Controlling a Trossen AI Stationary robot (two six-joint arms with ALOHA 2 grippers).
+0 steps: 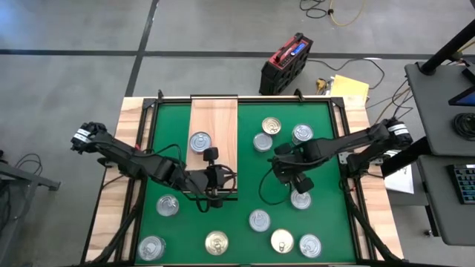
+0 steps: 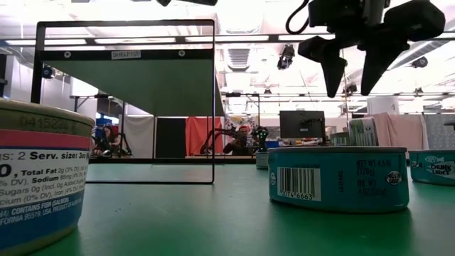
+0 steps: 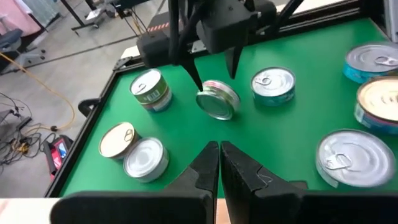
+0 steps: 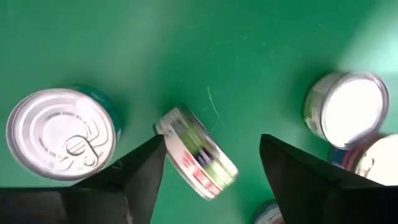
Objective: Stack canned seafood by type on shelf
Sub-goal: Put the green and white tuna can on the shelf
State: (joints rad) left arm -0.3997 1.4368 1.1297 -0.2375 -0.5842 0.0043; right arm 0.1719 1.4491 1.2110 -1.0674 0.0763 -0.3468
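Grey concrete floor point(image 1: 223, 30) crossed by dark seam lines; red and black rectangular case point(image 1: 286, 63) and flat yellow sheet point(image 1: 349, 89) lying beyond the table's far edge; grey side desk point(image 1: 438, 104) with black keyboard point(image 1: 464, 184) at right; bright ceiling strip lights point(image 2: 256, 37) overhead

Lighting was bright, even, from overhead. Ceiling strip lights point(image 2: 178, 43) glared in low view. Nearest can's label was readable. Tilted can point(image 4: 196, 152) showed motion blur. Silver lid point(image 4: 357, 112) glared white.
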